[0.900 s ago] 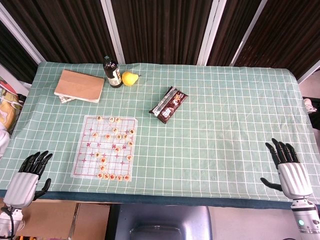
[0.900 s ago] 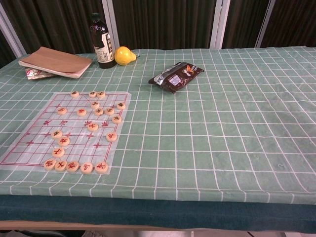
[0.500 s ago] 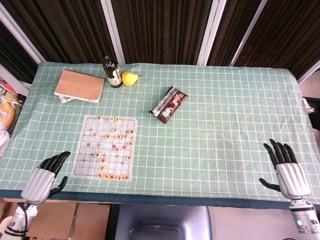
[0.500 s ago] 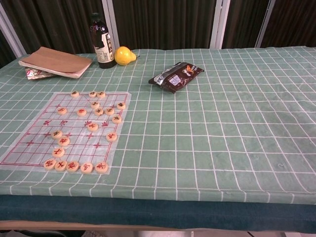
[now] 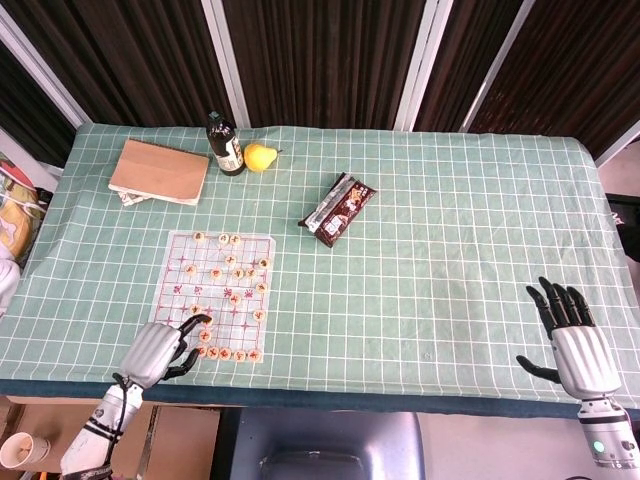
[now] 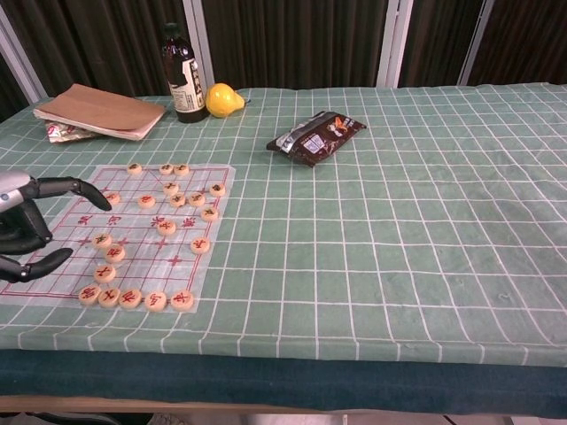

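Hands over the bench, board at my left.
My left hand (image 5: pixel 160 348) hovers at the near-left corner of the board (image 5: pixel 175 262), fingers (image 6: pixel 81 191) partly curled, holding nothing, just beside the near row of pieces (image 5: pixel 227 353). My right hand (image 5: pixel 575 338) sits at the bench's (image 5: pixel 450 260) near-right edge, fingers spread and empty, well apart from the board. Farther back lie a snack bag (image 5: pixel 338 208), bottle (image 5: pixel 225 144), pear (image 5: pixel 260 157) and book (image 5: pixel 158 171).

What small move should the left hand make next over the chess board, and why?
Probably lower the left hand a little onto the nearest chess piece. Its fingers are partly curled and hold nothing, poised over the near left part of the chess board, with pieces just beyond the fingertips. The right hand sits open, far across the table.
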Motion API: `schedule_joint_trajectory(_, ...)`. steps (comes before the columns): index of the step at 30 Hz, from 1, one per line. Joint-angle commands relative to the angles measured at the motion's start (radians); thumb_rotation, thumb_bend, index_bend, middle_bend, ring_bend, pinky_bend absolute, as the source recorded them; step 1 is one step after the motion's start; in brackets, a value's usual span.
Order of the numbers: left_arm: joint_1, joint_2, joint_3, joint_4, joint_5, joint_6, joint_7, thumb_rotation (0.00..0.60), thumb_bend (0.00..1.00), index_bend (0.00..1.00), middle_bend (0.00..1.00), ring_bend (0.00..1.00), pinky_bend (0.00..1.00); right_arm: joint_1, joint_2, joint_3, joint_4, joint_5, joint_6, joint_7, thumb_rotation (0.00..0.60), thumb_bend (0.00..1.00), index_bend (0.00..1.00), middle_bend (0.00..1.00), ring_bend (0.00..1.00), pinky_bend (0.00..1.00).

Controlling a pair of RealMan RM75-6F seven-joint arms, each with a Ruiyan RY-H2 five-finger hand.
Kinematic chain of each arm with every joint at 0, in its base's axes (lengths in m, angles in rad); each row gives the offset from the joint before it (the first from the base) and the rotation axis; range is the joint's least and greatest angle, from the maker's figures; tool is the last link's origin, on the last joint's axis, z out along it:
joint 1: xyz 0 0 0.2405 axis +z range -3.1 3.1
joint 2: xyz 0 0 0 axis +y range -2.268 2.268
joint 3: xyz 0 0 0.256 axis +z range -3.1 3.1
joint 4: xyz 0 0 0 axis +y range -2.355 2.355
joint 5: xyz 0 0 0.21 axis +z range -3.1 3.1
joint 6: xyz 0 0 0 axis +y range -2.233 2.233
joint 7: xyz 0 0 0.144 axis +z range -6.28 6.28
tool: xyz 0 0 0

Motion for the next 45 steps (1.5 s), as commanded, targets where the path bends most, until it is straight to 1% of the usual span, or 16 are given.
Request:
schedule_joint_trajectory(1,-0.069,-0.112,-0.039,0.006,-0.143,-0.095,0.178,0.6,0.42,0.32,1.0,1.0,1.0,-0.002,0.0,0.004,0.0,0.001,0.007,0.006,0.6,0.12,0.0,0.0,0.0,0.0)
schedule_joint_trajectory(3,-0.085,-0.14,-0.046,0.006,-0.198,-0.117,0.219,0.6,0.41,0.32,1.0,1.0,1.0,0.0,-0.001,0.002,0.001,-0.002,0.004,0.006,0.6,0.12,0.0,0.0,0.0,0.0)
schedule_joint_trajectory(5,-0.099,-0.157,-0.044,0.008,-0.229,-0.134,0.243,0.6,0.4,0.33,1.0,1.0,1.0,0.001,-0.001,0.002,0.002,-0.004,0.002,0.004,0.6,0.12,0.0,0.0,0.0,0.0)
schedule_joint_trajectory(11,-0.136,-0.201,-0.03,0.034,-0.273,-0.168,0.283,0.6,0.37,0.34,1.0,1.0,1.0,0.003,-0.002,0.003,0.002,0.0,-0.002,0.002,0.6,0.12,0.0,0.0,0.0,0.0)
schedule_joint_trajectory(18,-0.149,-0.225,-0.003,0.028,-0.272,-0.148,0.317,0.6,0.36,0.34,1.0,1.0,1.0,0.002,0.002,0.0,-0.002,-0.005,-0.002,0.007,0.6,0.12,0.0,0.0,0.0,0.0)
schedule_joint_trajectory(24,-0.161,-0.238,0.01,0.048,-0.287,-0.134,0.364,0.6,0.36,0.34,1.0,1.0,1.0,0.001,0.007,-0.002,-0.004,-0.009,0.001,0.016,0.6,0.12,0.0,0.0,0.0,0.0)
schedule_joint_trajectory(33,-0.177,-0.256,0.018,0.074,-0.307,-0.139,0.359,0.6,0.34,0.39,1.0,1.0,1.0,0.0,0.006,-0.001,-0.005,-0.008,0.004,0.014,0.6,0.12,0.0,0.0,0.0,0.0)
schedule_joint_trajectory(40,-0.181,-0.268,0.027,0.082,-0.297,-0.125,0.352,0.6,0.35,0.43,1.0,1.0,1.0,-0.001,0.007,-0.002,-0.004,-0.01,0.004,0.014,0.6,0.12,0.0,0.0,0.0,0.0)
schedule_joint_trajectory(45,-0.181,-0.269,0.035,0.082,-0.294,-0.118,0.347,0.6,0.35,0.44,1.0,1.0,1.0,-0.001,0.006,-0.001,-0.005,-0.009,0.005,0.011,0.6,0.12,0.0,0.0,0.0,0.0)
